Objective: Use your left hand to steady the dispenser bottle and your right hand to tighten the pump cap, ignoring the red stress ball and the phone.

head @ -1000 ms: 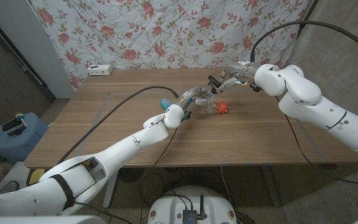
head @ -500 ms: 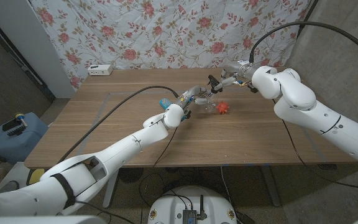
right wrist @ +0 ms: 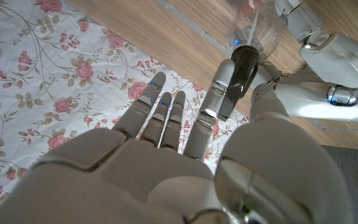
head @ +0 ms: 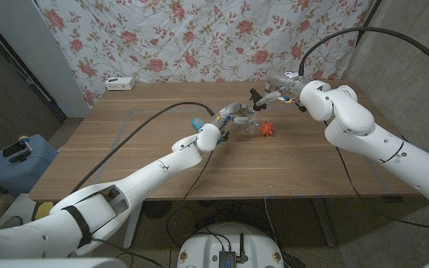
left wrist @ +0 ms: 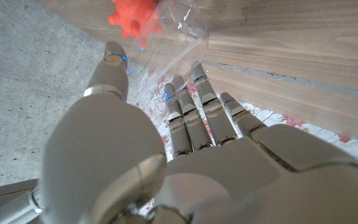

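Your left hand (head: 233, 117) is wrapped around the clear dispenser bottle (head: 249, 124), which stands near the middle of the wooden table (head: 125, 141). In the left wrist view the fingers (left wrist: 199, 93) curl around the clear side of the bottle.

Your right hand (head: 263, 99) is right above the bottle. In the right wrist view the dark pump cap (right wrist: 240, 73) sits between your thumb (right wrist: 272, 106) and a finger, touching or almost touching. I think you are holding it, but the other fingers are stretched out.

The bottle stands up tall, so its long way goes straight up into your right hand. Your turn has to go around that line. Both hands are at the bottle, the right on top.

I count one bottle, one pump cap and one red spiky stress ball (head: 267, 129), just beside the bottle on your right side. Leave the ball alone.
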You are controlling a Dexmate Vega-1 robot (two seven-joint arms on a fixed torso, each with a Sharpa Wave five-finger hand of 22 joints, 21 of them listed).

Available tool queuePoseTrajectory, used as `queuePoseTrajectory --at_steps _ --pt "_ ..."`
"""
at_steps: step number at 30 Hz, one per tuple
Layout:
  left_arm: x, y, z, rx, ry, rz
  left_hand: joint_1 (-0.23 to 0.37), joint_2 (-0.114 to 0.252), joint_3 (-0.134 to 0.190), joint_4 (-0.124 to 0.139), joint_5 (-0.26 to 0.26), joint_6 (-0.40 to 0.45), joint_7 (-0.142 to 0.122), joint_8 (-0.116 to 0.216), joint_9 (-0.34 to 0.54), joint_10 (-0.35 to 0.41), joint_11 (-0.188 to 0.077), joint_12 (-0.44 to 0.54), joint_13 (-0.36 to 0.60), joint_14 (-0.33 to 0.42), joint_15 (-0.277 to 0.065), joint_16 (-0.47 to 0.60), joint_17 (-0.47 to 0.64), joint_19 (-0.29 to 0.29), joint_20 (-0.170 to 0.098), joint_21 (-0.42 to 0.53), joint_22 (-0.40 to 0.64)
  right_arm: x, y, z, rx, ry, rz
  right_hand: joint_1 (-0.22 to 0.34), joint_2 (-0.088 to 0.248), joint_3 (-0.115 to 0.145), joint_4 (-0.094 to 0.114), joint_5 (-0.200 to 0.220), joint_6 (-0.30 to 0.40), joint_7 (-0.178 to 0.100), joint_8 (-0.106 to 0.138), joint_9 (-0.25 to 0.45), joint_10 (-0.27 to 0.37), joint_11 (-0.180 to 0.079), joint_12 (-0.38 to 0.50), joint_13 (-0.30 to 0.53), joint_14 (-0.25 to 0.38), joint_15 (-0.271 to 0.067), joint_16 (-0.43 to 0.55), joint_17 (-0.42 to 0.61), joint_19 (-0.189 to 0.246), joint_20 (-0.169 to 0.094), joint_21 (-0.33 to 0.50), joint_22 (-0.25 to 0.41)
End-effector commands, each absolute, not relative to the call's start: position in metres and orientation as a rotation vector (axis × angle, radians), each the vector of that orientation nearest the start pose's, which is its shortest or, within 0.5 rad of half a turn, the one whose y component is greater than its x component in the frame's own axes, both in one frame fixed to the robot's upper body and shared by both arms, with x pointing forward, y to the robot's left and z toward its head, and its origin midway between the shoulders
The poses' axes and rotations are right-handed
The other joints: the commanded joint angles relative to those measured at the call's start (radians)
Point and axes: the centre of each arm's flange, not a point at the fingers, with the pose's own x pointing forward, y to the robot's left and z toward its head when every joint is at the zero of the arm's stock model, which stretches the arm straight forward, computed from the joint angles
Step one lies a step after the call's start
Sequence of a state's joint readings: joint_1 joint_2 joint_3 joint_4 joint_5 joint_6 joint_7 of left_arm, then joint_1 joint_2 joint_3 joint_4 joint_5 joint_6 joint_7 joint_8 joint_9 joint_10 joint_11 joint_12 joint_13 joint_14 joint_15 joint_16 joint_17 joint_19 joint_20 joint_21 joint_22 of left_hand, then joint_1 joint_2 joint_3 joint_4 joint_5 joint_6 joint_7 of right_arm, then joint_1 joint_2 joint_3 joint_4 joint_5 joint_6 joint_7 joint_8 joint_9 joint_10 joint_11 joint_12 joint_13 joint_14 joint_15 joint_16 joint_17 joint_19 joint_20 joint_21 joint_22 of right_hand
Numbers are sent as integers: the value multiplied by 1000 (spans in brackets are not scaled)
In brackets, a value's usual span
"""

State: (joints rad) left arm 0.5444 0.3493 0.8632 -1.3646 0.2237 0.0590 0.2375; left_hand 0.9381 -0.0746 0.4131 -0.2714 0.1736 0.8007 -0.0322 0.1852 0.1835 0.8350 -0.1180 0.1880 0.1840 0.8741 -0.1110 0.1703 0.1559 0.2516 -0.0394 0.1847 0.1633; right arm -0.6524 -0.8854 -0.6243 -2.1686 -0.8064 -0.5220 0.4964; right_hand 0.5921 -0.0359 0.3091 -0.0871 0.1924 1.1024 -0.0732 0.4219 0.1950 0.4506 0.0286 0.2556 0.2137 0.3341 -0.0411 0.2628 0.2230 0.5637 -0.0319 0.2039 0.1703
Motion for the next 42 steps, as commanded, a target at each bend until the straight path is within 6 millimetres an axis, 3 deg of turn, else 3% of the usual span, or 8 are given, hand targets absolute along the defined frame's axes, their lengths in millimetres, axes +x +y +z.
queuePoseTrajectory --at_steps 1,12,24,35,42 --pt "647 38 9 904 -731 -212 -48 78 123 114 5 68 -37 3 6 26 -16 6 3 12 -69 5 5 0 -89 0 3 518 -186 112 -1686 -496 -109 2 9 1 -11 -3 23 -1 7 2 10 1 4 0 12 -24 7 0 9 0 6 4" --pt "647 37 8 902 -730 -208 -48 78 124 114 5 69 -38 4 6 26 -15 6 3 10 -70 4 5 0 -88 0 3 521 -188 110 -1655 -481 -158 2 28 3 -16 -6 83 -2 19 -1 47 0 9 -2 39 -35 15 1 30 5 9 4" --pt "648 37 9 900 -731 -208 -47 80 124 114 6 67 -38 3 6 26 -16 6 3 11 -70 5 5 0 -88 0 3 513 -192 117 -1664 -520 -182 -21 26 -7 -9 -10 63 -1 4 -2 51 -3 5 -3 43 -37 14 3 25 8 4 5" --pt "649 39 12 907 -731 -211 -47 80 124 114 5 70 -33 4 6 26 -15 6 2 12 -70 6 6 1 -89 0 3 507 -200 124 -1688 -581 -170 -27 25 -14 -22 -9 -31 -13 -46 0 22 -8 -19 -4 18 -42 -2 1 -19 8 -13 4" --pt "651 40 16 915 -734 -221 -47 79 124 114 5 71 -34 4 6 26 -14 6 2 13 -72 6 6 1 -88 0 3 507 -204 128 -1729 -615 -130 12 25 -3 -52 -2 -113 -31 -84 3 -5 -16 -36 -3 -5 -43 -18 -4 -37 3 -15 4"
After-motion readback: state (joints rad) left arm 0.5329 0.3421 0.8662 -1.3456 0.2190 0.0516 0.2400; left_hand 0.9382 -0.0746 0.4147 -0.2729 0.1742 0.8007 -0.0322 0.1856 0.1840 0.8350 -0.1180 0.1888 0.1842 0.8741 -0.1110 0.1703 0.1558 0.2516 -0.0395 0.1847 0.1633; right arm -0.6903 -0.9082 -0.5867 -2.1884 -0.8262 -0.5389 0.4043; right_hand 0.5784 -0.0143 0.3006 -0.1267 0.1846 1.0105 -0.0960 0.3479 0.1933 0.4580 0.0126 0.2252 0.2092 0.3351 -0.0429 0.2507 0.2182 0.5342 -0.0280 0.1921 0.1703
